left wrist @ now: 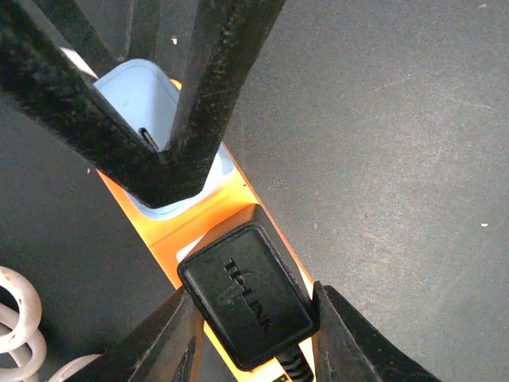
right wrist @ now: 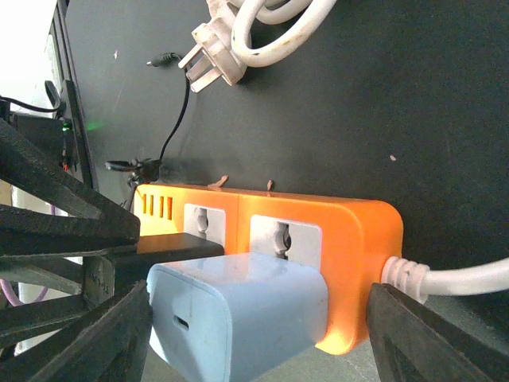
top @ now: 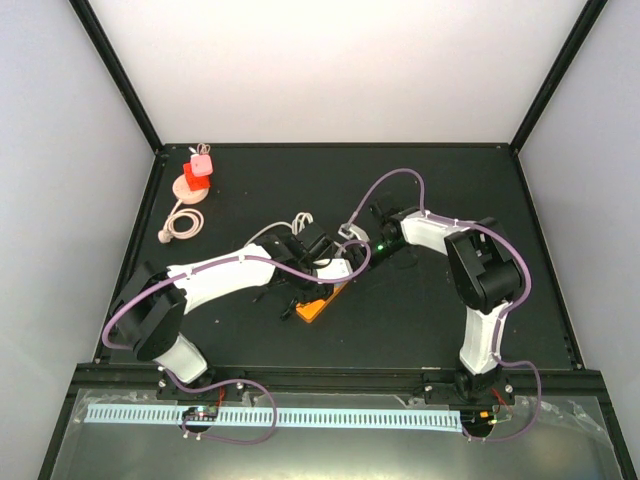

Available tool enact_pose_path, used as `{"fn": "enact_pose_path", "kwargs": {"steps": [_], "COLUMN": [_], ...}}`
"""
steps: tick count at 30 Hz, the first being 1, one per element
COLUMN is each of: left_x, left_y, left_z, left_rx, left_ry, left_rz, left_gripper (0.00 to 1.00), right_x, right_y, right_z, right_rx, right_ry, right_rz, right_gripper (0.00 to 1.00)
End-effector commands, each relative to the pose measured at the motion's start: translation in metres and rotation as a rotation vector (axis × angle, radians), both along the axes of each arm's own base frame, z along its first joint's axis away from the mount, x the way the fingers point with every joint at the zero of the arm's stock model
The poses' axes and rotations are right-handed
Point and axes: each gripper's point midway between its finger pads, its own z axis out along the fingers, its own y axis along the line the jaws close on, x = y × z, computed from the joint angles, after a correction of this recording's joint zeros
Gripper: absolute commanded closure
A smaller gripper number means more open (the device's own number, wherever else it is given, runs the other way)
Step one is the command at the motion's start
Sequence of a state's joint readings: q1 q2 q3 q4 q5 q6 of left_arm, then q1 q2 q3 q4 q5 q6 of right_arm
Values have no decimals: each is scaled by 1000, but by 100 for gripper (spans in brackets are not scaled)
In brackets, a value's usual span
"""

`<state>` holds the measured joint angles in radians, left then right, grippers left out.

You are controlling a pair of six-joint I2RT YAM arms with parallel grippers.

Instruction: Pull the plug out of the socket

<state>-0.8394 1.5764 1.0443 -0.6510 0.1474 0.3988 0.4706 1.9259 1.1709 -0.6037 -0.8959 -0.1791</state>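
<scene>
An orange power strip (top: 312, 310) lies mid-table. In the left wrist view a black TP-Link plug (left wrist: 246, 294) sits in the strip (left wrist: 171, 227). My left gripper (left wrist: 254, 338) is shut on it, with a finger (left wrist: 159, 342) against each side. In the right wrist view a light-blue charger (right wrist: 238, 318) is plugged into the strip (right wrist: 358, 231). My right gripper (right wrist: 258, 342) spans the charger and the strip's cable end. One finger (right wrist: 95, 334) is at the charger's side and the other is at the strip's end. Both grippers (top: 308, 272) (top: 345, 265) meet over the strip.
A coiled white cable (right wrist: 262, 32) with its plug (right wrist: 208, 68) lies behind the strip, beside a thin black lead (right wrist: 171, 119). The strip's own white cord (right wrist: 453, 278) leaves its end. A pink-and-red item (top: 195, 175) and a small cable coil (top: 180, 222) sit at the far left.
</scene>
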Motion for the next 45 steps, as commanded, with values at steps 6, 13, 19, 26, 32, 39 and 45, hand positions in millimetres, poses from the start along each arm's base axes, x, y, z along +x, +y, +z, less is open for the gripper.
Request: {"fn": "enact_pose_path", "kwargs": {"steps": [6,13,19,26,32,39,45], "left_x": [3,2,3,2,-3,-14,-7], "left_y": [-7,-10,-11,-12,-10,9,36], "left_z": [17,32,46,50,58,71,86], "left_rx": [-28,-57,-83,-92,-97,-90,-85], "left_ry": [-25,-34,-50,-46,-31,-45,-94], "left_rz": [12,14,17,20,9,-5,48], "left_gripper": [70,74,77,79,80,80,80], "right_x": [2,3,6,12,12,13,14], "right_y": [0,-3,-7,-14,-13,-8,-3], "right_z": [-9,-14,-20,-25,-23,-4,21], "right_rx": [-27,-47,-88,-136,-134,-86,-28], "right_ry": [-8,-21,-50,-98,-100,-121,-157], "right_rz": [15,11,3,-14,-15,-10,-8], "right_gripper": [27,27,28,28,28,24,20]}}
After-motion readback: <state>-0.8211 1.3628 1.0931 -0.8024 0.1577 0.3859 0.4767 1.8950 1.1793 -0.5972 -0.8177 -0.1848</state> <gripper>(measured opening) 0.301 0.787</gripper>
